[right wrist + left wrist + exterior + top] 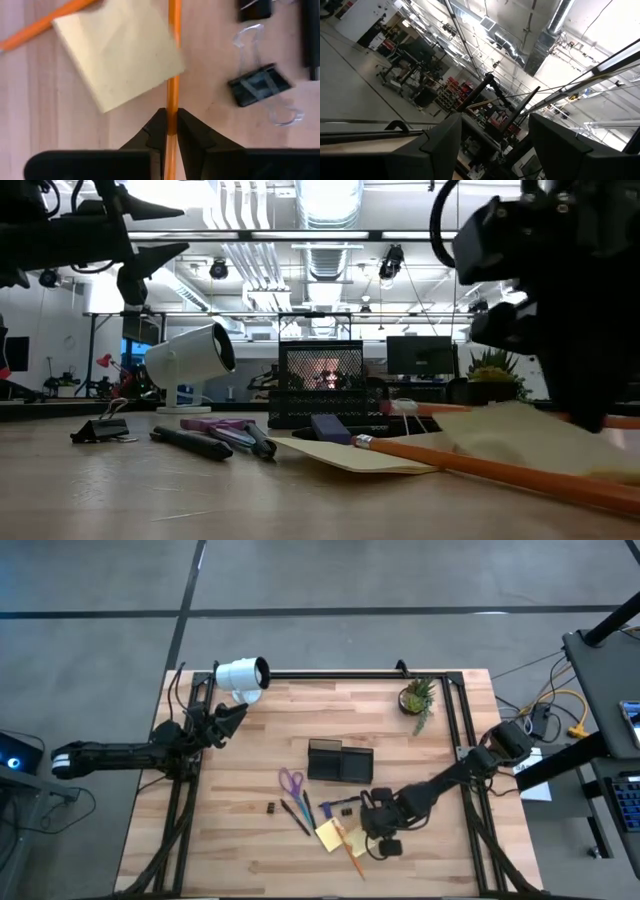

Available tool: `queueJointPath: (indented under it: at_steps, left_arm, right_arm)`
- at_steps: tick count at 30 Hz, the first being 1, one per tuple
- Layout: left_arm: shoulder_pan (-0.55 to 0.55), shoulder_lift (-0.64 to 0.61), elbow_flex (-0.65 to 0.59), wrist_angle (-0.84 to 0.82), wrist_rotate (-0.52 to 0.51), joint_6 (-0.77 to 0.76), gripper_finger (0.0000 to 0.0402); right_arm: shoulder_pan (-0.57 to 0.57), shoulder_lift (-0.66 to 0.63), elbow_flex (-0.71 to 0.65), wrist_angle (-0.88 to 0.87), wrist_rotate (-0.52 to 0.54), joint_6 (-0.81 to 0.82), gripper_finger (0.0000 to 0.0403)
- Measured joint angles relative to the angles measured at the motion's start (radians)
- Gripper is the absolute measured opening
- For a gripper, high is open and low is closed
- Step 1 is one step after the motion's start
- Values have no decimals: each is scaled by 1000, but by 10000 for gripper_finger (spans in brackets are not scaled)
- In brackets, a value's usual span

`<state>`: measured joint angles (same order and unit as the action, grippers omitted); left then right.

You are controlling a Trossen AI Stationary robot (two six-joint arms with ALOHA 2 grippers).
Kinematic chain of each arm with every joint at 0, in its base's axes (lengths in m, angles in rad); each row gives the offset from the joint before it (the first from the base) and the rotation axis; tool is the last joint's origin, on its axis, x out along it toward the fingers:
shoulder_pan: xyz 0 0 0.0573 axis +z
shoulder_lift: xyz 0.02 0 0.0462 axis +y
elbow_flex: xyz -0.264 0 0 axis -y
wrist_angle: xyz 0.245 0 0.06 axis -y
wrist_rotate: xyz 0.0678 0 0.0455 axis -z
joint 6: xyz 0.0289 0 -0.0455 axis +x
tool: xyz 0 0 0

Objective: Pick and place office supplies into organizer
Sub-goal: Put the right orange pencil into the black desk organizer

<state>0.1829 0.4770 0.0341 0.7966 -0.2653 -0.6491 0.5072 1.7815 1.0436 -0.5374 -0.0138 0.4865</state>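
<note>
Orange pencil (172, 75) on the butcher-block table (240, 840), pinched by the right pincer (171, 131); left pincer (492, 145) spread toward ceiling ducts.

Right gripper (171, 131): both dark fingers closed on an orange pencil (173, 95), which runs straight out between them across the wooden table (210, 125). Yellow sticky pad (120, 52) lies over the pencil, tilted. Second orange pencil (42, 24) lies at an angle, passing under the pad's far corner. Black binder clip (260, 86) with wire handles sits beside the held pencil, apart from it
</note>
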Motion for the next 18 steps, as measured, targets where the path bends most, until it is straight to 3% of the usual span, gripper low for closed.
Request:
queueJointPath:
  at_steps: [6,18]
  left_arm:
    - [0,0,2,5,0,0,216]
    - [0,26,4,3,0,0,216]
  right_arm:
    - [22,-36,16,-1,16,12,26]
    - [24,-155,34,-66,207,170,26]
